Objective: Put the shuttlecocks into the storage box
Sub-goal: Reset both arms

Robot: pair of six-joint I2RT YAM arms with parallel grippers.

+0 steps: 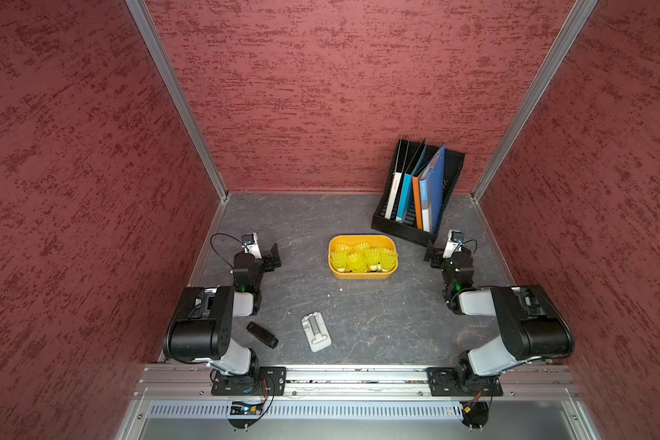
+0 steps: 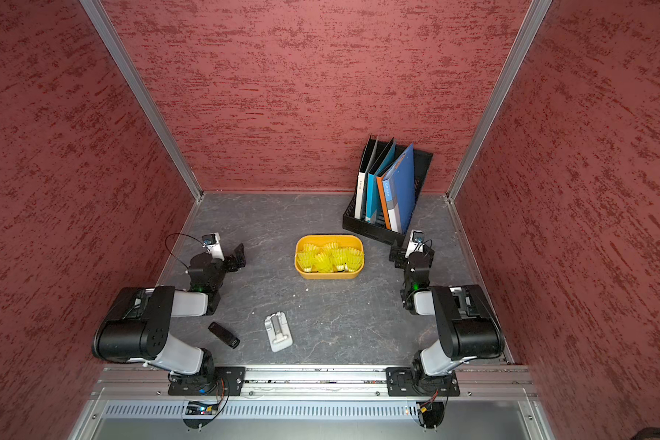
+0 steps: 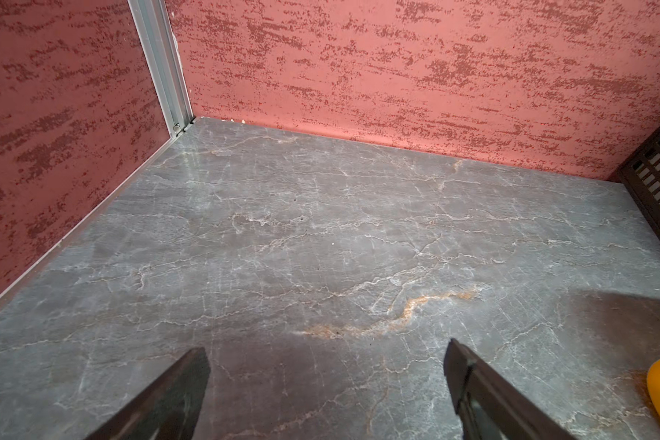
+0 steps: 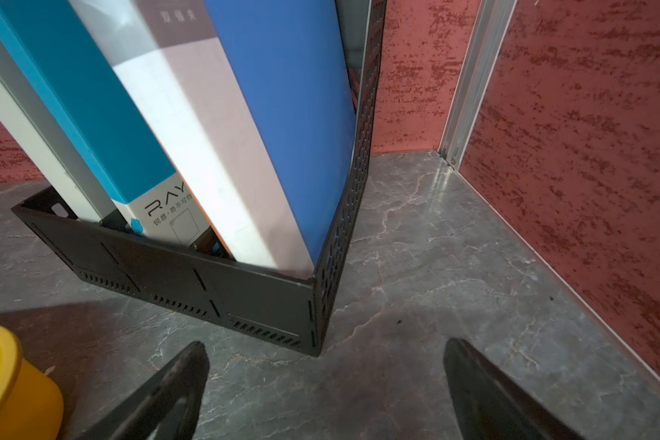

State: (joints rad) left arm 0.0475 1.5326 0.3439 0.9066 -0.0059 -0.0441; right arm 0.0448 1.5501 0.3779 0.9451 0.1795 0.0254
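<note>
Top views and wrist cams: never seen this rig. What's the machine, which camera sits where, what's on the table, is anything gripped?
Two robot arms stand on a rail at the near edge of the table, each ending in a two-finger gripper. Both top views come from one overhead camera head looking down on everything. The other two pictures come from cameras on the wrists. The left gripper faces bare table; the right gripper faces the black file rack with folders. On the table: the orange-yellow storage box with the yellow-green shuttlecocks inside, plus a small black object and a pale grey object nearer the rail. Both grippers are open and hold nothing.
</note>
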